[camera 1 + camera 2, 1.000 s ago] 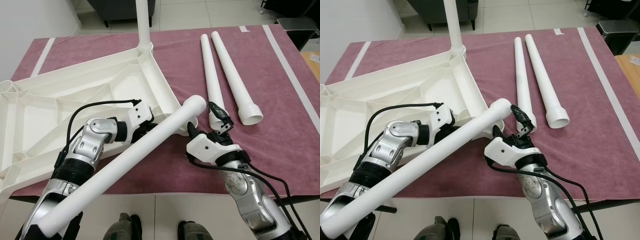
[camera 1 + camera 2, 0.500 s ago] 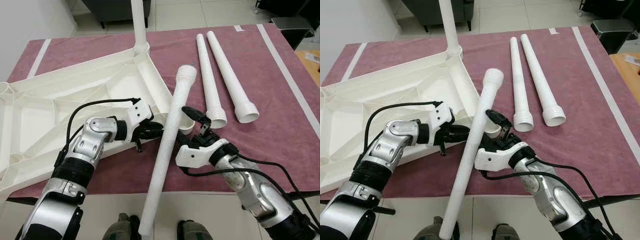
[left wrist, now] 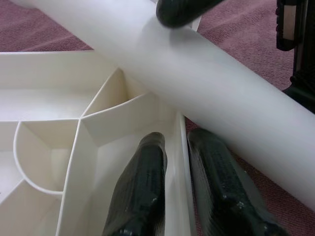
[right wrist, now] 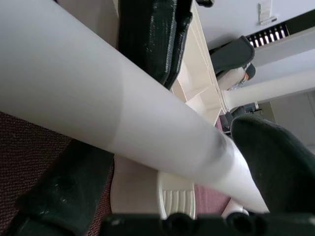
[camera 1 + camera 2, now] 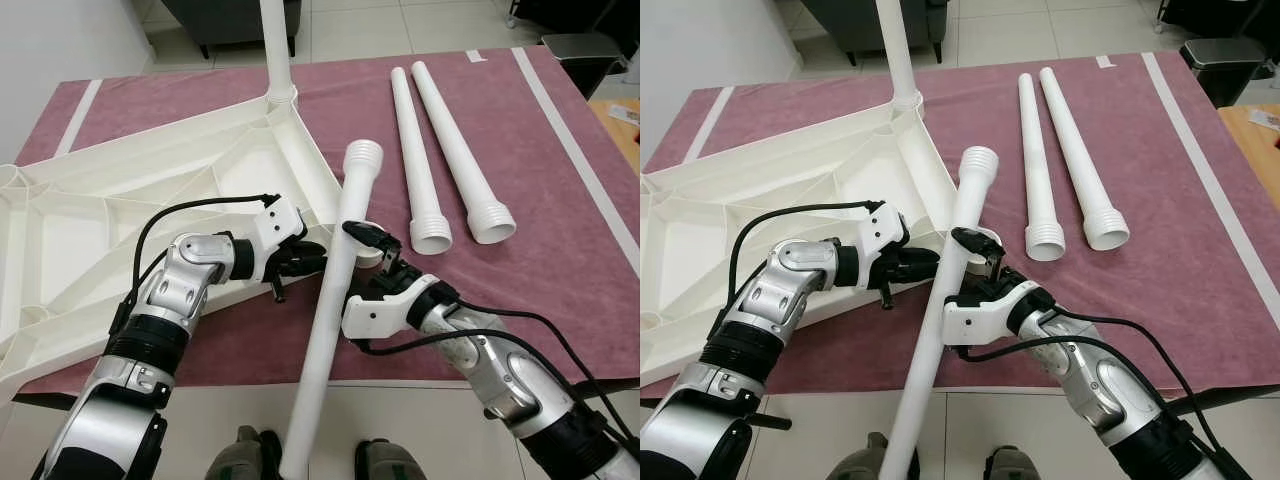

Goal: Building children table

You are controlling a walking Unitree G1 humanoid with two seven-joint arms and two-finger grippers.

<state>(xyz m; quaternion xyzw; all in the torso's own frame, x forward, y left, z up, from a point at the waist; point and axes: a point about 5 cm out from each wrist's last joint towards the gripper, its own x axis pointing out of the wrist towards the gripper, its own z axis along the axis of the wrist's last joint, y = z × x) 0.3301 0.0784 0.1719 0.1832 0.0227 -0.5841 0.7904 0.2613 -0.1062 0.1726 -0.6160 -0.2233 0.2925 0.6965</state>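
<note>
between right claw fingers, an unlabelled white leg.

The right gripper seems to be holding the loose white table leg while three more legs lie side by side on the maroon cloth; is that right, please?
Not quite: two spare legs lie side by side on the maroon cloth, not three, as the left eye view shows. The rest stands: the right gripper has its fingers around the loose white table leg, beside the upturned tabletop.

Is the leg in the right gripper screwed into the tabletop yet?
Not yet. The leg lies slanted across the tabletop corner, its threaded end free in the air, held in the right gripper.
</note>
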